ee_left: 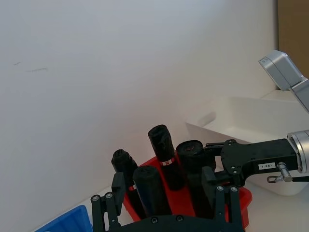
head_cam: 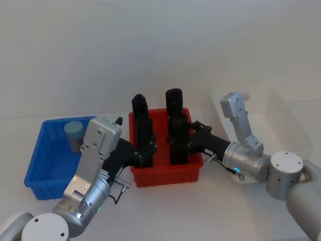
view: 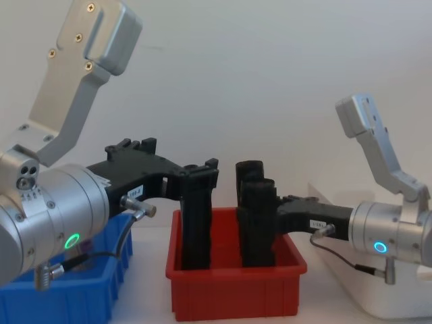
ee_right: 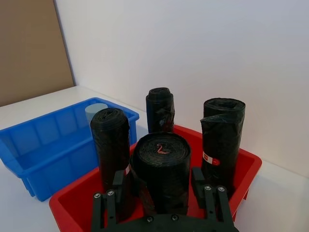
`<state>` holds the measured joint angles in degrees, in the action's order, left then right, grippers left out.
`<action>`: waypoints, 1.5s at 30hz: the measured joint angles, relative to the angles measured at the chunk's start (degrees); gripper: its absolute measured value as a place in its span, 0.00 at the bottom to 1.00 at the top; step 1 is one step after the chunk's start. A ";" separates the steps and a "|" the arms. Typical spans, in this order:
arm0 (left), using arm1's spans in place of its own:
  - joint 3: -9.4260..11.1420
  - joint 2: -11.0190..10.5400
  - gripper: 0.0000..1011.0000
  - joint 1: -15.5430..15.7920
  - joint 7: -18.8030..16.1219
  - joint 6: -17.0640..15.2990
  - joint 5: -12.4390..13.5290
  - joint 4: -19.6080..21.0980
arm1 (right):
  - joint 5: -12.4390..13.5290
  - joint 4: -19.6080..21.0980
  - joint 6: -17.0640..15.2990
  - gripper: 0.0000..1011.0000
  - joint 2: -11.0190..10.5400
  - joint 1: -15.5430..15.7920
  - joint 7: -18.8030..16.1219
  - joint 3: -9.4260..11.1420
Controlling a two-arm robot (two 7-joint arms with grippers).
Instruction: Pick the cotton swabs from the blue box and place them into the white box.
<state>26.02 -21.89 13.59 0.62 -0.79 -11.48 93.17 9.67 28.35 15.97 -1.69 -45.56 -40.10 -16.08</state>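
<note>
The left gripper (head_cam: 146, 150) is hanging with fingers apart around black rolls (head_cam: 174, 103) in the red bin (head_cam: 168, 173) and the right gripper is closing on one, but picking the cotton swabs is not begun; the cotton swabs jar (head_cam: 74, 134) is standing in the blue box (head_cam: 37, 163) at 9 o'clock, and the left gripper needs moving there before carrying it to the white box (head_cam: 296, 128) at 3 o'clock.

1. Light is bright, even and diffuse across all views; the white wall and bench (head_cam: 165, 211) read as flat pale grey.
2. Shadows are soft and faint: a thin dark line under the red bin (head_cam: 168, 173) and blue box (head_cam: 50, 155).
3. The white box (head_cam: 293, 128) nearly melts into the bench in the head view, its rim low in contrast.
4. The black rolls (ee_right: 161, 164) hold little surface detail, only dull sheen on their tops.
5. The chest view shows the left arm housing (view: 47, 209) large and slightly soft, with small green and blue indicator glows.
</note>
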 joint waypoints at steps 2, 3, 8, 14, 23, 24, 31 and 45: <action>0.00 0.00 0.99 0.00 0.00 0.00 0.00 0.00 | 0.05 -0.85 0.34 0.84 0.14 -0.49 -0.15 0.00; 0.00 0.00 0.99 0.00 0.00 0.00 0.00 0.00 | 0.08 -1.67 0.72 0.79 0.27 -0.95 -0.28 0.00; 0.00 0.00 0.99 0.00 0.00 0.00 0.00 0.00 | 0.09 -3.86 1.65 0.66 0.57 -2.17 -0.49 0.03; 0.00 0.00 0.99 0.00 0.00 0.00 0.00 0.00 | 0.00 -5.59 2.64 0.51 0.71 -3.12 -0.62 0.19; 0.00 0.00 0.99 0.00 0.00 0.00 0.00 0.00 | -0.07 -1.94 2.47 0.46 -0.04 -1.61 -0.08 0.75; 0.00 0.00 0.99 0.00 0.00 0.00 0.00 0.00 | 0.00 -0.85 2.26 0.46 -0.21 -1.10 0.07 0.83; 0.00 0.00 0.99 0.00 0.00 0.00 0.00 0.00 | 1.06 10.02 -0.19 0.46 -1.81 4.05 2.74 1.34; 0.00 0.00 0.99 0.00 0.00 0.00 0.00 0.00 | 2.83 32.51 -5.48 0.46 -5.00 14.68 12.85 2.12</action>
<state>26.03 -21.89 13.59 0.62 -0.80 -11.48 93.18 12.50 60.86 10.49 -6.69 -30.89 -27.26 -13.96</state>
